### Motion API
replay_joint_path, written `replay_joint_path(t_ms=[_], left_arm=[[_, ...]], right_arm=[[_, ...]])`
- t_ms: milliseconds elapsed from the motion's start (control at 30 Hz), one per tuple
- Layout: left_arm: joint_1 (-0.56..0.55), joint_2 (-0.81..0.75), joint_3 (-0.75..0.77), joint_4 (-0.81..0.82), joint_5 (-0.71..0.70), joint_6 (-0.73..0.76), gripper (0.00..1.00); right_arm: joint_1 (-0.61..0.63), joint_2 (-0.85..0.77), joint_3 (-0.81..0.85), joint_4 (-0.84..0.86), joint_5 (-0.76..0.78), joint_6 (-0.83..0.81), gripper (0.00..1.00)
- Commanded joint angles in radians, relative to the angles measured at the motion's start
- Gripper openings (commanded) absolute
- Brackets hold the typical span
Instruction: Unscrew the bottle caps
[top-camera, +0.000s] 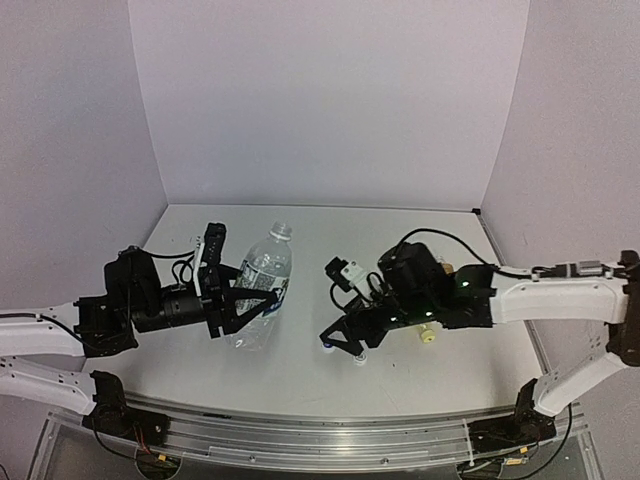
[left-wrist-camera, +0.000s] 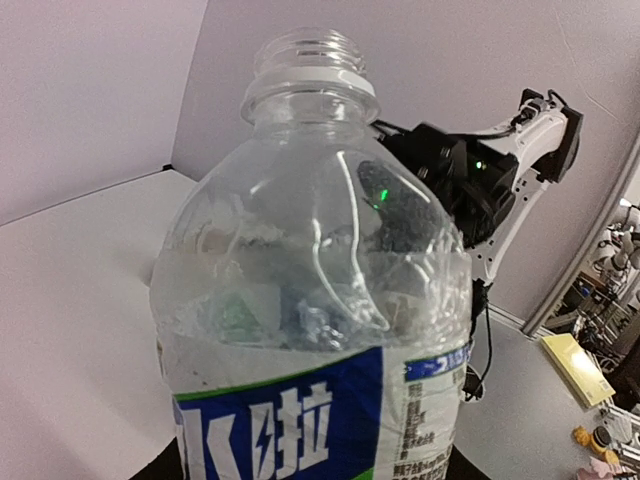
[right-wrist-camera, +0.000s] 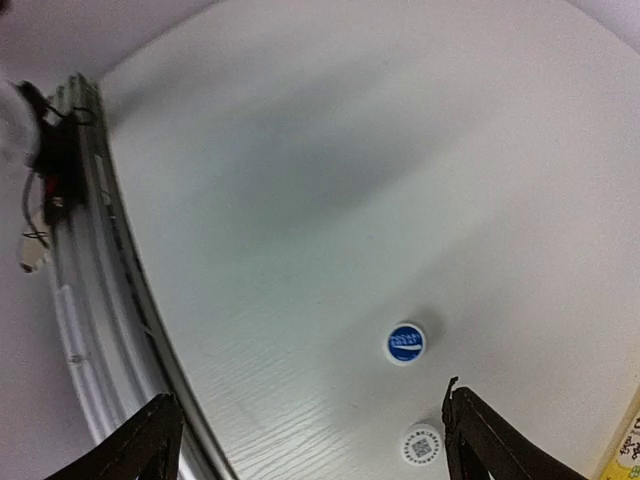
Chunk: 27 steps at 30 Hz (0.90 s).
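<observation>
Bench: clear bottle left of centre, tilted, neck bare. Left hand clamped round its body. Right hand low, spread apart, empty. Blue cap and white cap lie beneath it. Best lifted straight up to avoid nudging the caps.

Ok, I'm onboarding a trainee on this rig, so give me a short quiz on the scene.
1. True or false: the clear bottle has its cap on.
2. How many loose caps does the right wrist view show on the table? A one, B two, C three.
3. Fill in: the ____ end effector grips the bottle.
Key: 1 false. 2 B: blue cap, white cap. 3 left end effector.
</observation>
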Motion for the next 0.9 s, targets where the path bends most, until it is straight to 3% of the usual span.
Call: replay_joint_path(t_ms=[0,200,467,667,800,867], left_arm=[[0.002,-0.008,-0.012,0.12,0.188,0.04,0.0],[0.002,0.05,0.022,0.163,0.3,0.033,0.0],[0.003,0.103,0.043,0.202,0.334,0.034,0.0],[0.002,0.133,0.059,0.204,0.315,0.035,0.0],[0.002,0.146,0.064,0.214,0.309,0.034,0.0],[0.002,0.152,0.066,0.212,0.309,0.036,0.0]], right_arm=[[0.009,-0.216,-0.06,0.173,-0.386,-0.047,0.87],[0.008,-0.269,0.026,0.236,-0.454,-0.019,0.89],[0.008,-0.156,0.135,0.313,-0.359,0.004,0.89],[0.008,-0.075,0.2,0.359,-0.486,0.066,0.88],[0.009,-0.025,0.227,0.366,-0.518,0.111,0.84],[0.008,-0.009,0.238,0.366,-0.53,0.121,0.74]])
